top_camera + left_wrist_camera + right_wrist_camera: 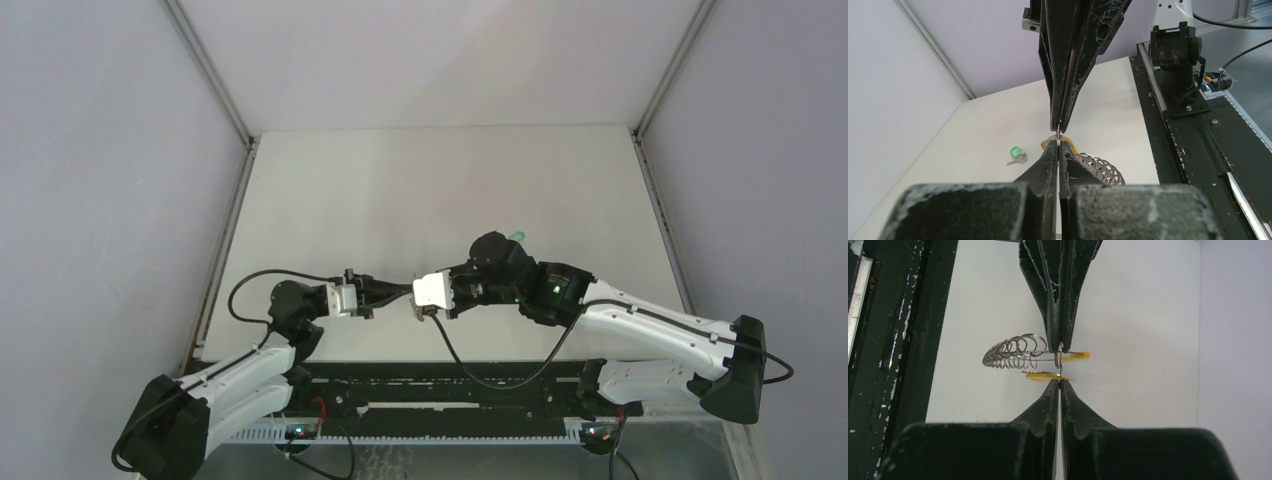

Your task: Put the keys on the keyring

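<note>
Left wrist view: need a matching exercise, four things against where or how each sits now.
Things:
1. green-headed key
2. keyring
3. left gripper
4. string of small rings

States:
A. shut on the keyring's rim
B. lying alone on the table
C. bunched beside the keyring
D. edge-on, also pinched by the right gripper

Pairs: 1-B, 2-D, 3-A, 4-C

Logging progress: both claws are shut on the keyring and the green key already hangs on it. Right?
Not quite. The green key lies loose on the table, apart from the keyring, as the left wrist view shows. The rest holds.
</note>
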